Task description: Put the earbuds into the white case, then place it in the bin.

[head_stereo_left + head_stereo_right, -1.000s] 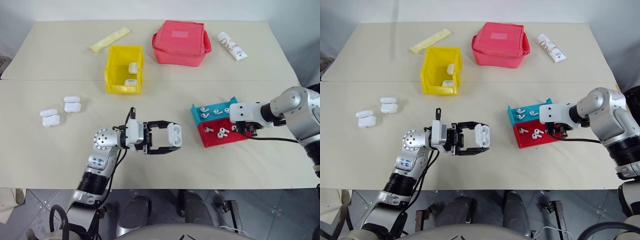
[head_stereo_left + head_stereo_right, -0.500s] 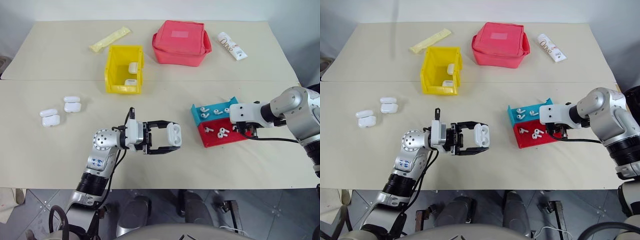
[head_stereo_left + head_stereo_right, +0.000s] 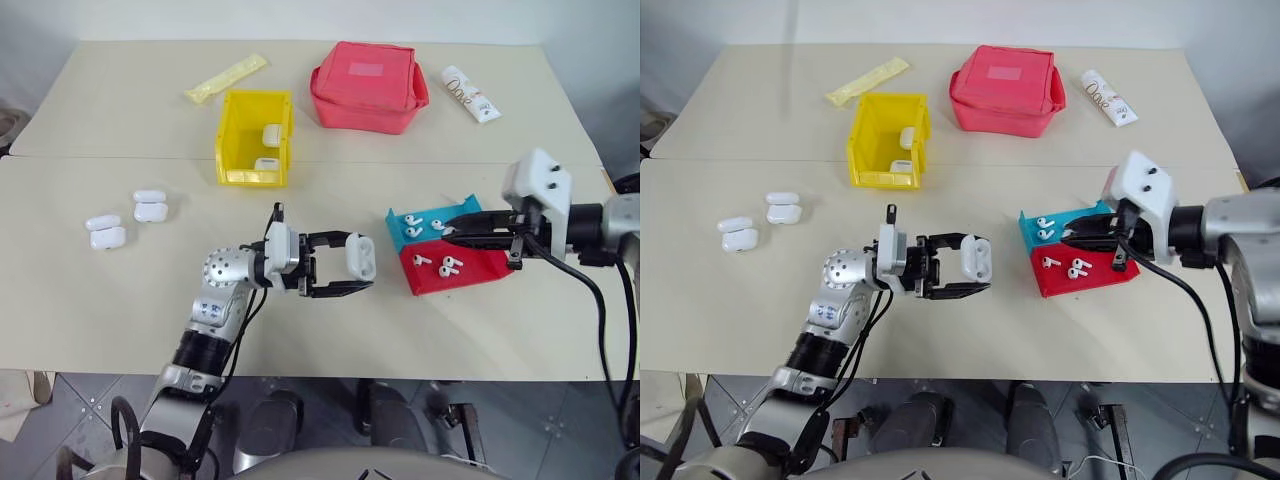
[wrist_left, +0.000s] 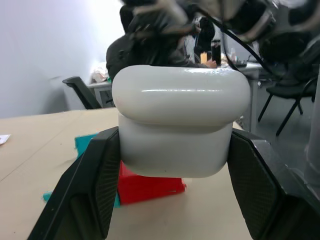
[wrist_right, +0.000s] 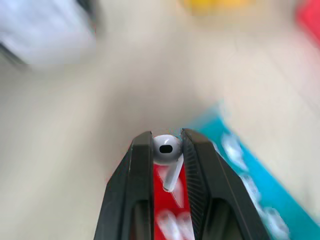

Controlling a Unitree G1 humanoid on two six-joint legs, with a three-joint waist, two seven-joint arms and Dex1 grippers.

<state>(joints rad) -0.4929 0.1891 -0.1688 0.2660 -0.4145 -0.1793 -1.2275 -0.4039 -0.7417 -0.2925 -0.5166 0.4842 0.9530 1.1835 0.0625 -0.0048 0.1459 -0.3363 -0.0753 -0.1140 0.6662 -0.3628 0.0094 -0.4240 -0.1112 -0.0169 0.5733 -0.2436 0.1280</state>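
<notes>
Nearest the table's front edge, the left gripper (image 3: 352,272) reaches sideways with its two black fingers pinching a white case (image 3: 360,257) by its sides, holding it clear of the table (image 3: 120,300). The case's lid is flipped wide open.

Across from those jaws, the right gripper (image 3: 452,232) points back toward the case, well apart from it. Its fingers are pressed onto one earbud (image 5: 166,148), the round head caught between the tips and the short stem hanging free.

Directly below and beside the right gripper's jaws lies a shallow tray (image 3: 470,275), one half red, one half blue, with more earbuds (image 3: 447,265) scattered in both halves.

On the far side of the left arm from its jaws, loose white cases (image 3: 105,230) rest on the table.

Farther back stands the yellow bin (image 3: 240,135), open at the top, with two white cases (image 3: 270,133) inside. Beyond it lie a yellow packet (image 3: 226,78), a red pouch (image 3: 368,85) and a white tube (image 3: 470,93).
</notes>
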